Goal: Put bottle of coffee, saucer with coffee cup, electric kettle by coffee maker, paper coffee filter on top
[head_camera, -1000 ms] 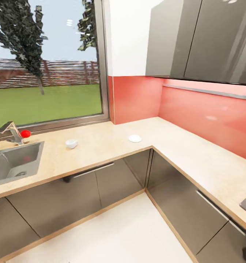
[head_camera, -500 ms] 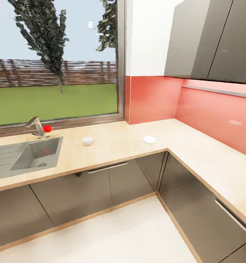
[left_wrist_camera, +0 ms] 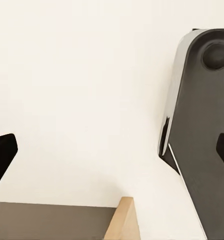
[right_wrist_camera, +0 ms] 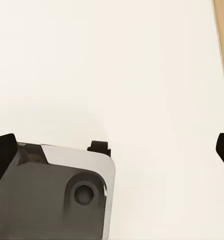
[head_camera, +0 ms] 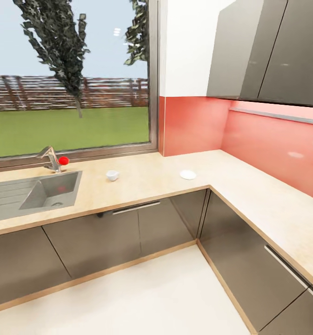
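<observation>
A small white coffee cup (head_camera: 112,175) stands on the beige countertop (head_camera: 151,179), to the right of the sink. Farther right, near the counter's inner corner, a white saucer (head_camera: 188,174) lies flat, well apart from the cup. In the left wrist view my left gripper (left_wrist_camera: 112,155) hangs open over pale floor, its dark fingertips (left_wrist_camera: 2,155) far apart with nothing between them. In the right wrist view my right gripper (right_wrist_camera: 112,150) is also open and empty above the floor.
A steel sink (head_camera: 40,193) with a red-knobbed faucet (head_camera: 54,160) sits at the counter's left. The counter turns along the red backsplash (head_camera: 272,149) to the right. Grey wall cabinets (head_camera: 268,51) hang above, grey base cabinets (head_camera: 128,232) below. The robot's grey base (left_wrist_camera: 201,125) stands on the open floor.
The whole head view has shifted: the camera turned left, and more of the sink shows. The cup and saucer have not moved on the counter.
</observation>
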{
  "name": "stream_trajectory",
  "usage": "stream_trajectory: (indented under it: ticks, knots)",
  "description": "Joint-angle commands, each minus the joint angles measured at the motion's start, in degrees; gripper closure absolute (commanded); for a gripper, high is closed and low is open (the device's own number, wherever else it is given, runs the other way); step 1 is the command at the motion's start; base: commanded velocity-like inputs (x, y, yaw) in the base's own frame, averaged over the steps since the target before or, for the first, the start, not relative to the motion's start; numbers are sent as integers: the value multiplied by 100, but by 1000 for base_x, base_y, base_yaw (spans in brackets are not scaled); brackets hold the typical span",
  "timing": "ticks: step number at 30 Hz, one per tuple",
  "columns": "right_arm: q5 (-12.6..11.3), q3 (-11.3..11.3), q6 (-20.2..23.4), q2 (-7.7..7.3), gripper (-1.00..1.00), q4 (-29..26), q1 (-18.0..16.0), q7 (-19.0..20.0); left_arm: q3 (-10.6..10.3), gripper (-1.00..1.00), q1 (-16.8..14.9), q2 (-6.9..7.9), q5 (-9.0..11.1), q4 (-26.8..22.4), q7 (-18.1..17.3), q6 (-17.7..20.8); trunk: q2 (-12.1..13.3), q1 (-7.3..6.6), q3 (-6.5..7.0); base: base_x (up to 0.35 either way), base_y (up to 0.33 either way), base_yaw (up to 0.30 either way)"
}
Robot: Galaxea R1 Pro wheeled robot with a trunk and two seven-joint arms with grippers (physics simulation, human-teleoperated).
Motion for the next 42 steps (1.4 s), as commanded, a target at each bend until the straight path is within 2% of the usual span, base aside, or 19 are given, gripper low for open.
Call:
stream_trajectory:
  ticks: [1, 3, 6, 10, 11, 13, 14, 16, 20, 21, 24, 26, 29, 34, 37, 42]
  knots:
    - [52, -49, -23, 4, -100, 3, -4, 34, -24, -100, -13, 5, 55, -20, 2, -14, -10, 3, -10, -17, -3, 0]
    - [48, -51, -28, 24, -100, -9, -4, 36, -30, -100, -90, 7, 42, -45, 1, -14, -10, 3, -10, -10, -2, 0]
    - [63, -50, -156, 291, -100, -41, -4, 26, -39, -100, -391, 6, -46, -197, 30, -14, -10, 3, -10, -3, -1, 0]
    - [76, -49, -916, 675, -100, -295, -4, 0, -31, -100, -856, 24, -114, -684, 25, -27, -10, 3, -10, 0, 0, 0]
    - [76, -49, -979, 701, -100, -362, -4, -5, -30, -100, -899, 23, -115, -752, 19, -28, -10, 3, -10, 0, 0, 0]
    - [73, -49, -1150, 794, -100, -791, -4, -21, -31, -100, -1088, 17, -111, -1232, -3, -38, -10, 3, -10, 0, 0, 0]
    - [72, -49, -1166, 808, -100, -889, -4, -23, -32, -100, -1119, 14, -109, -1355, -6, -43, -10, 3, -10, 0, 0, 0]
    - [66, -49, -1205, 841, -100, -1280, -7, -25, -32, -100, -1229, -6, -106, -1900, -15, -57, -10, 3, -10, 0, 0, 0]
    - [52, -49, -1226, 914, -100, -1860, -39, -27, -32, -100, -1310, -58, -100, -2939, -20, -64, -10, 3, -10, 0, 0, 0]
    - [46, -49, -1231, 1017, -100, -2113, -170, -28, -32, -100, -1356, -74, -89, -3671, -21, -66, -10, 3, -10, 0, 0, 0]
    - [44, -49, -1237, 1132, -100, -2223, -437, -28, -32, -100, -1538, -85, -70, -4172, -21, -62, -10, 3, -10, 0, 0, 0]
    - [43, -51, -1239, 1208, -100, -2261, -874, -29, -39, -100, -1942, -91, -57, -4404, -23, -37, -10, 3, -10, 0, 0, 0]
    - [38, -55, -1236, 1239, -100, -2268, -1203, -45, -40, -100, -2285, -94, -57, -4431, -26, 16, -10, 3, -10, 0, 0, 0]
    - [10, -57, -1232, 1300, -100, -2271, -1898, -199, -41, -100, -3050, -106, -59, -4400, -47, 112, -10, 3, -10, 0, 0, 0]
    - [-228, -58, -1230, 1413, -100, -2279, -2538, -293, -96, -100, -3788, -203, -76, -4399, -61, 643, -10, 3, -10, 0, 0, 0]
    - [-306, -58, -1206, 1462, -100, -2258, -3246, -310, -327, -100, -4492, -297, -70, -4399, -64, 1412, -10, 3, -10, 0, 0, 0]
